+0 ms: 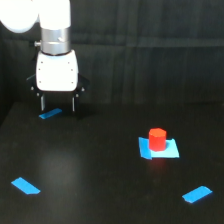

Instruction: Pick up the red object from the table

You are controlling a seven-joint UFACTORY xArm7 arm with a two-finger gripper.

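Note:
The red object (pixel 157 138) is a small red-orange stubby cylinder. It stands upright on a blue tape patch (pixel 159 148) on the black table (pixel 95 170), right of the middle in the exterior view. My gripper (pixel 58 104) hangs under a white head at the back, on the exterior view's left, far from the red object. Its two dark fingers (pixel 43 103) point down and stand apart with nothing between them. The fingertips hover just above a small blue tape piece (pixel 50 114).
More blue tape pieces lie on the table at the front, one on the exterior view's left (pixel 25 185) and one on its right (pixel 197 194). A black curtain (pixel 150 50) hangs behind the table.

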